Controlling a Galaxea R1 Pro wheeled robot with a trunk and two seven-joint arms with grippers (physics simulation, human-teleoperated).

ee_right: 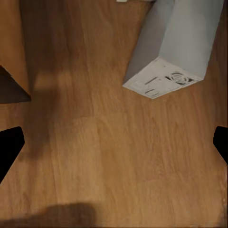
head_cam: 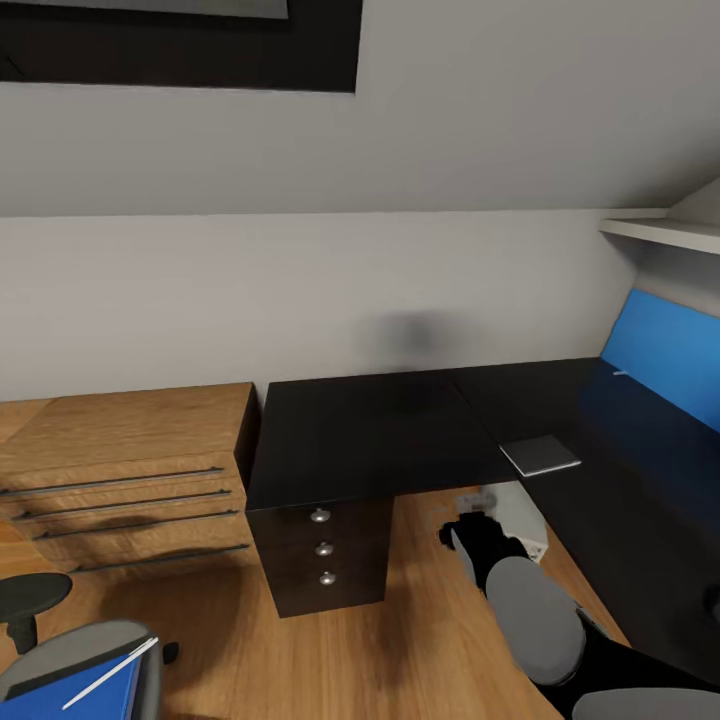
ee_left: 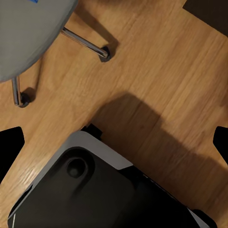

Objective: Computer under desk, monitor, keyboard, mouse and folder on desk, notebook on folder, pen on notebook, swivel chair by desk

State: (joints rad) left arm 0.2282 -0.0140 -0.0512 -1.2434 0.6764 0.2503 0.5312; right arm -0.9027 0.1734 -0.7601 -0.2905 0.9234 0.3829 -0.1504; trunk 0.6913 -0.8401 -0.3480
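Under the table (head_cam: 370, 440), beside its black drawer unit (head_cam: 322, 550), the computer (head_cam: 515, 515) is seen on the wood floor (head_cam: 400, 620); in the right wrist view the same pale grey box (ee_right: 173, 47) is shown lying on the boards w/ its vented, labelled end face toward the camera. On the table's glossy black top, a flat pale-edged grey item (head_cam: 540, 455) is seen near the inner corner; it can't be told what it is. The blue back panel (head_cam: 665, 350) is set along the table's far side, below a white wall shelf (head_cam: 665, 232). To the other side of the table, a wooden drawer chest (head_cam: 125, 470) is stood against the grey wall. Nearer the camera than the table, the swivel chair (head_cam: 75, 655) is seen w/ the folder (head_cam: 90, 690) on its seat and the pen (head_cam: 110, 672) laid across the folder; its chrome legs (ee_left: 85, 43) are seen in the left wrist view. Left end effector (ee_left: 114, 142): fingertips spread wide, nothing held. Right end effector (ee_right: 114, 142): likewise wide apart, empty, over bare floor near the computer.
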